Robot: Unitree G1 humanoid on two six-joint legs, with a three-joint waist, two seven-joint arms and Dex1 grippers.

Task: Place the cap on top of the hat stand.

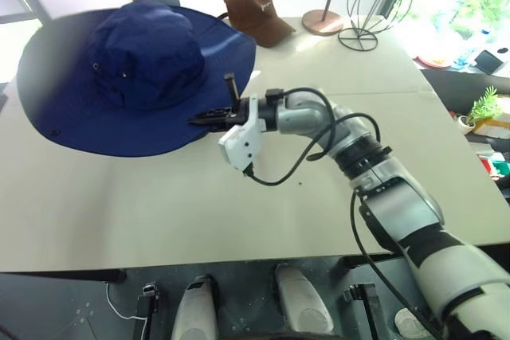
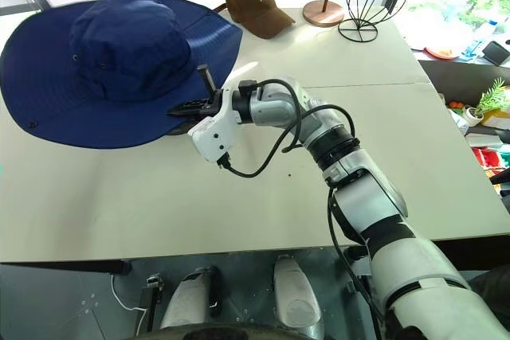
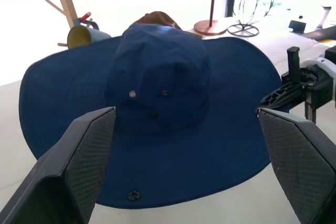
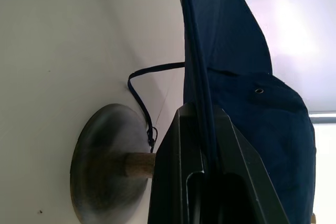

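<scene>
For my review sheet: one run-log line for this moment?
cap: draped over stand | right gripper: shut on cap brim | left gripper: open, facing cap | cap not yet released

No text, label or number can be read anywhere. The brown baseball cap (image 2: 253,4) carries a small pale mark on its front panel, but it is too small to make out as letters.
</scene>
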